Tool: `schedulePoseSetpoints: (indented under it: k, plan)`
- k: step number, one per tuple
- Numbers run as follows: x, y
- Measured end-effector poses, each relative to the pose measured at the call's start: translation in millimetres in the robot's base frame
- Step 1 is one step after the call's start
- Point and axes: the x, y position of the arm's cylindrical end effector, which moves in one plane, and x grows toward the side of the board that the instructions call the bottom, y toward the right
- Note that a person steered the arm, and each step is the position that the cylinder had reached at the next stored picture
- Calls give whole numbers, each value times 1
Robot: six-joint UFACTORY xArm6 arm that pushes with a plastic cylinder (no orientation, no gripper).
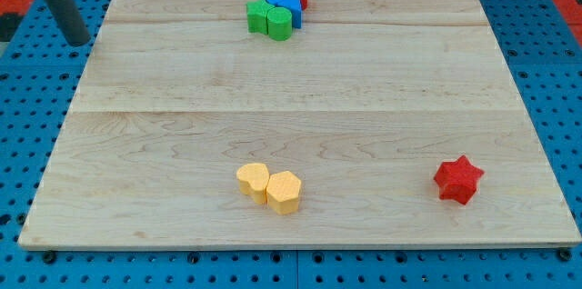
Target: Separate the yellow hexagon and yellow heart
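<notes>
The small yellow wooden hexagon [284, 192] touches the yellow wooden heart [254, 181]. Both look light, hard and slidy. The rod's tip [78, 42] has no claw and sits far away, off the wooden board [300, 89] at the view's top left. It should push into the seam between them.

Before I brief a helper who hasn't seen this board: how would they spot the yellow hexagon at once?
Start at the wooden board and go to its bottom edge, a little left of centre, where two yellow blocks sit touching. The yellow hexagon is the right one, flat-sided and angular, while the yellow heart on its left is rounded. My tip is far away, off the board's top left corner.
</notes>
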Motion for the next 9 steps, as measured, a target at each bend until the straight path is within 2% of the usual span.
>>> schedulePoseSetpoints:
  k: [1,2,3,4,5,6,7,8,9]
  plan:
    - [0,0]
    - [-20,39]
    - [12,92]
    - [36,217]
    - [102,314]
    - [138,381]
    - [195,354]
    - [253,375]
    - [292,356]
